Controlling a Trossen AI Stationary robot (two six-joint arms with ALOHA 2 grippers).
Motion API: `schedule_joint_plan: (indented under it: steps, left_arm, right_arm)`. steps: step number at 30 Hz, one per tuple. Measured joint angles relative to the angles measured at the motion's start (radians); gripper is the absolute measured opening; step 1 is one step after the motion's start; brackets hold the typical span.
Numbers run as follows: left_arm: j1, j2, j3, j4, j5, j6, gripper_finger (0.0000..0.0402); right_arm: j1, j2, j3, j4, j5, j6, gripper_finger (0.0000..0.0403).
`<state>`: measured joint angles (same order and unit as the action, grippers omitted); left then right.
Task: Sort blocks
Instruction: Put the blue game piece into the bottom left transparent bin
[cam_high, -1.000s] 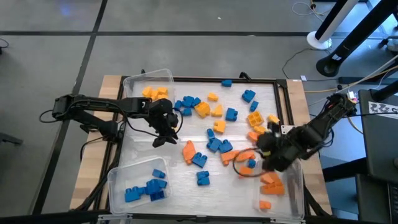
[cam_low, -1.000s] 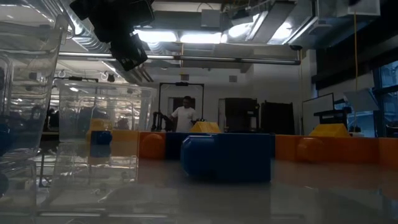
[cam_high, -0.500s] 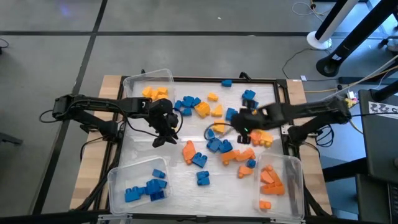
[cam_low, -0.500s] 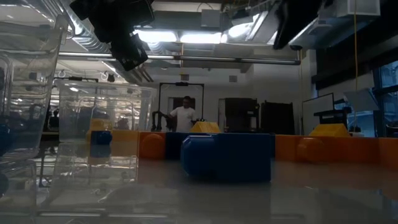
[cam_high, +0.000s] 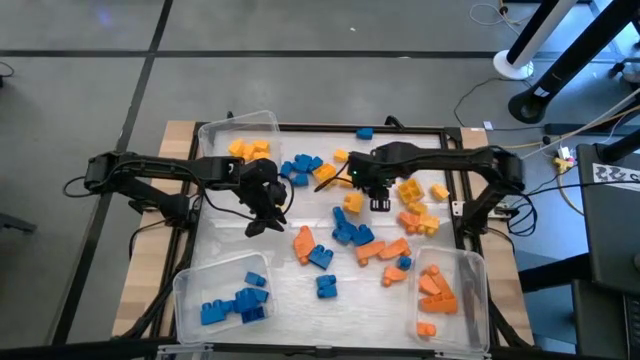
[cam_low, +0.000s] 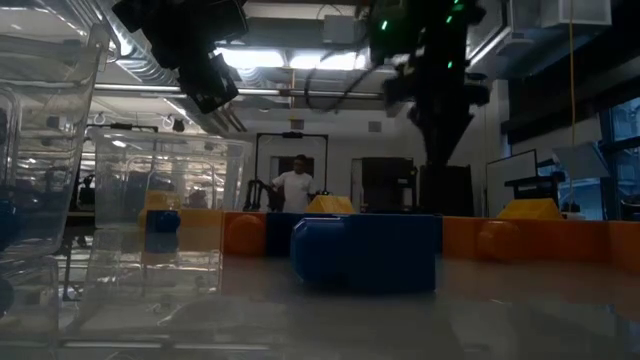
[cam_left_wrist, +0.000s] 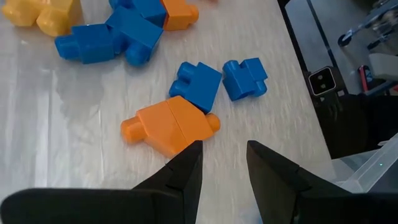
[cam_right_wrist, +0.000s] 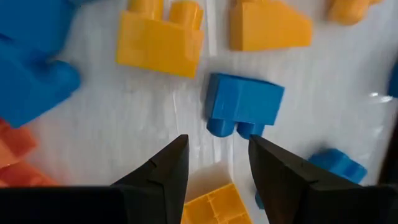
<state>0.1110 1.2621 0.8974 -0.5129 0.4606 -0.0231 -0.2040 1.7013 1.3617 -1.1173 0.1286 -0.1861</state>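
- Blocks (cam_high: 352, 232) lie scattered over the middle of the surface (cam_high: 290, 275); more sit in corner bins.
- Right pincer (cam_high: 380, 203) hangs over a blue block (cam_right_wrist: 244, 103), fingers narrowly apart, holding nothing.
- Left pincer (cam_high: 268, 222), at 9 o'clock from the pile, has a narrow empty gap above an orange block (cam_left_wrist: 169, 125).

Even, soft light fills the high view, where the white table top (cam_high: 300, 285) shows pale glare streaks and only faint shadows under the arms. The low view is dim and backlit: bright ceiling lights (cam_low: 300, 60) leave the arms as near-black silhouettes, and the blue block (cam_low: 365, 250) close to the lens is soft and out of focus. Both wrist views are bright, with a glossy sheen on the table surface and their own dark fingers (cam_left_wrist: 183, 177) blurred.
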Motion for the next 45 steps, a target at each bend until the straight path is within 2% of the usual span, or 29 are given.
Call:
schedule_joint_plan:
  steps: [7,14,23,34,45]
  left_arm:
    - [0.000,0.000,0.000,0.000,0.000,0.033,0.0114]
    - [0.000,0.000,0.000,0.000,0.000,0.050,0.0114]
    - [-0.007,0.000,0.000,-0.001,0.000,0.050,0.0114]
    - [-0.057,0.000,0.000,-0.003,0.000,0.050,0.0114]
    - [-0.072,0.000,0.000,-0.003,0.000,0.051,0.0114]
  right_arm:
    - [-0.028,0.127,0.000,-0.003,-0.008,-0.003,0.0166]
    - [-0.041,0.193,0.000,-0.010,-0.007,-0.003,0.0165]
    - [-0.078,0.196,0.000,-0.008,0.007,0.031,0.0165]
    - [-0.078,0.196,-0.102,0.070,-0.034,0.055,0.0165]
    - [-0.078,0.194,-0.145,0.235,-0.022,0.080,0.0165]
